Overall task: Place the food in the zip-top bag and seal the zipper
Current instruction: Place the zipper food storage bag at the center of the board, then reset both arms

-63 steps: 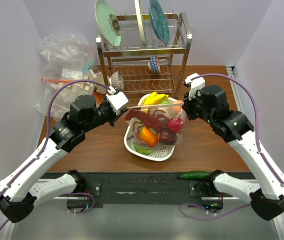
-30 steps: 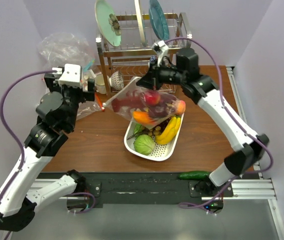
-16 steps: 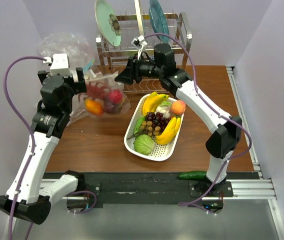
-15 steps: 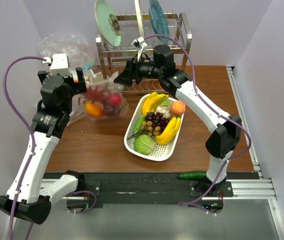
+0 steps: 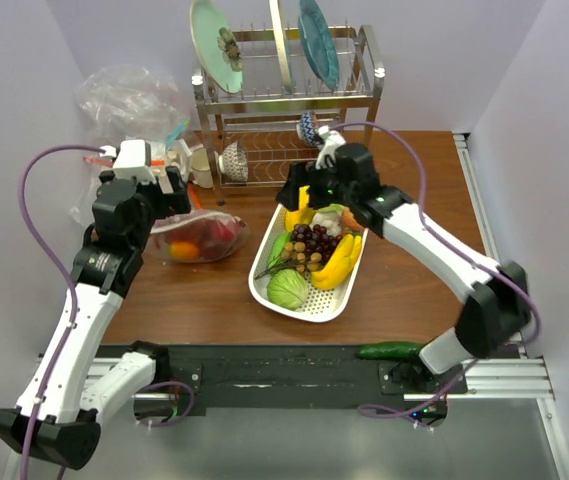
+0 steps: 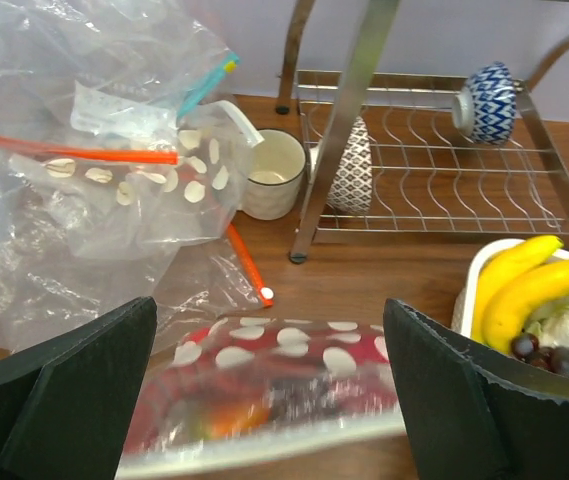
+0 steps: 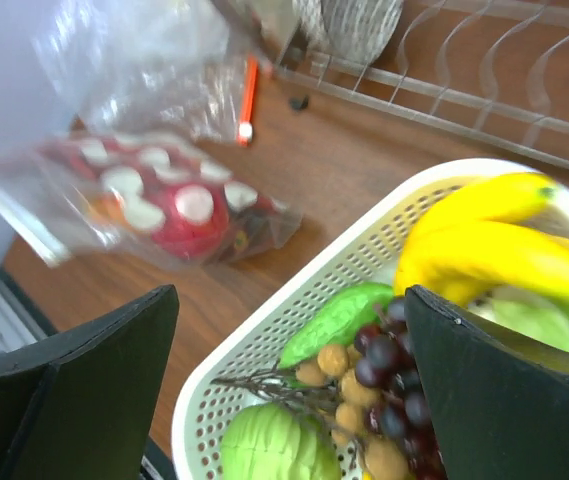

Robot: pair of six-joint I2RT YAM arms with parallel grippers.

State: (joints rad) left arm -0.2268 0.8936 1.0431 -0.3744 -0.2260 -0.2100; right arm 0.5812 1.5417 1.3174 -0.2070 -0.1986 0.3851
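dotted zip-top bag [image 5: 202, 236], food [image 5: 186, 249] inside, now falling to table [image 5: 204, 300] | L end effector [image 6: 269, 320] spread | R end effector [image 7: 289, 300] spread

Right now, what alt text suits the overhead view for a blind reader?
A dotted clear bag holding red and orange toy food is falling toward a table beside a white tray of bananas and grapes. The left hand is by the bag, the right hand over the tray.

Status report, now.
Left pincer open over zip-top bag. Right pincer open over tray. Bag falling to table, red food inside; seal unreadable.
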